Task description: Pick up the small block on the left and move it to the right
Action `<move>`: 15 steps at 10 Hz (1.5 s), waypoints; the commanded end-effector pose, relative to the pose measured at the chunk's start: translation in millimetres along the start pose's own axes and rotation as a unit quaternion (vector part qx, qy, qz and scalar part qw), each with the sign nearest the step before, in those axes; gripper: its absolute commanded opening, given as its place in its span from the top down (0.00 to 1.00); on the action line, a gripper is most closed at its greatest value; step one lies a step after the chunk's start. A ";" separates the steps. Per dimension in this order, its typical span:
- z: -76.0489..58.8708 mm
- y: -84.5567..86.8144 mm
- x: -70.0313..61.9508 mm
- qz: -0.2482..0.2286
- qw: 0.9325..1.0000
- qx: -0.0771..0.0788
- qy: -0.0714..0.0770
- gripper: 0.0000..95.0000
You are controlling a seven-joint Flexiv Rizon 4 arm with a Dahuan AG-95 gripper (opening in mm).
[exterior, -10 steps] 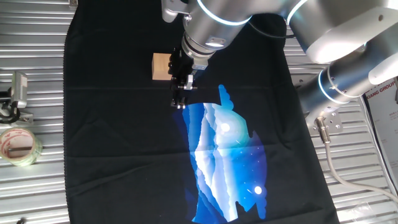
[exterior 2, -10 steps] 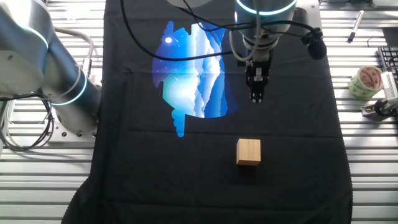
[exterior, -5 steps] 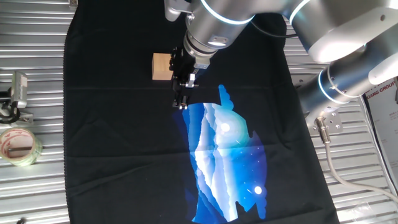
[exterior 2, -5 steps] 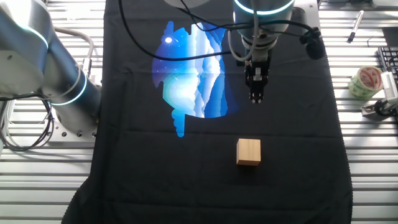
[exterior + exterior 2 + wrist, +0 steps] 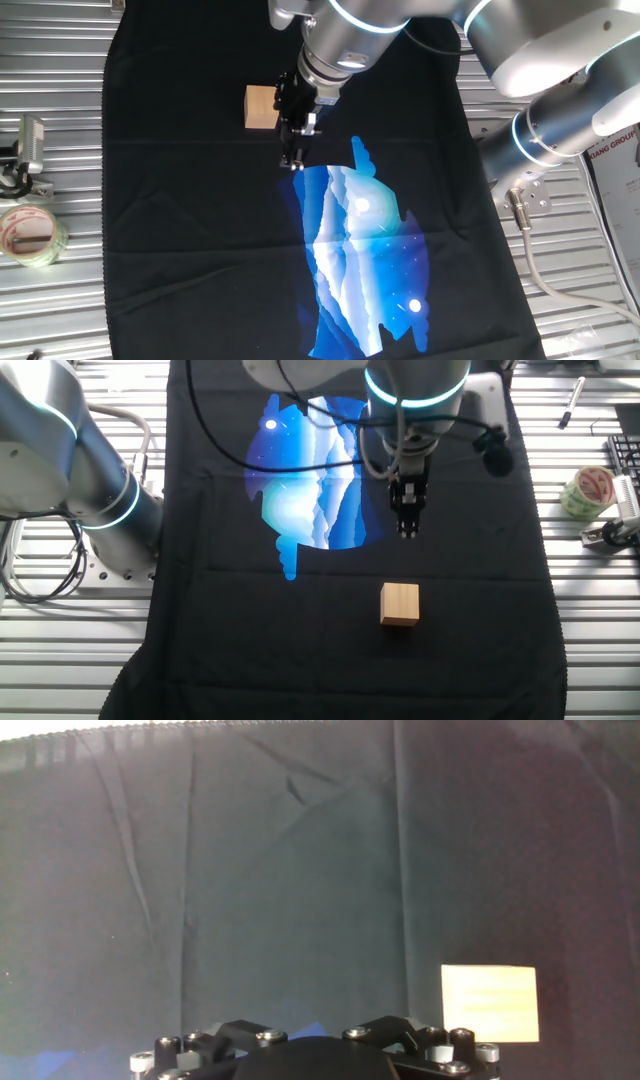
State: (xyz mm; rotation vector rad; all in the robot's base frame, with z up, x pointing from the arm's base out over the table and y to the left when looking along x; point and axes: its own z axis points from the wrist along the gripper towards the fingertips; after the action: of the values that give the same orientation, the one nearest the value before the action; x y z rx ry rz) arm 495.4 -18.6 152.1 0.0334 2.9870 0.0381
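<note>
- The gripper (image 5: 407, 530) hangs over the black cloth (image 5: 470, 580), fingers wide apart, nothing between them.
- The small block (image 5: 399, 604) sits free on the cloth, at six o'clock from the fingertips, apart.

Pincer (image 5: 407, 532) fingertips below hand-view edge

Slatted metal table (image 5: 60, 310) under a black cloth (image 5: 200, 250) with a blue landscape print (image 5: 365, 250). Tape roll (image 5: 28, 235) and a metal clip (image 5: 25, 150) at the table's edge.
</note>
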 end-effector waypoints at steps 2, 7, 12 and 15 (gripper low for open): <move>9.4 -14.8 5.7 -0.009 1.000 -0.010 -0.007 0.00; 17.0 -39.9 17.8 -0.021 1.000 -0.015 -0.006 0.00; 19.7 -59.1 29.7 -0.025 0.999 0.010 -0.020 0.00; 22.4 -75.1 36.8 -0.036 0.999 0.008 -0.018 0.00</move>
State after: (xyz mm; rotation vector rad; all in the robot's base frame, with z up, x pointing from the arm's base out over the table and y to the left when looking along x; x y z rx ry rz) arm 461.4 -93.7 121.1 -0.0653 2.9298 -0.0291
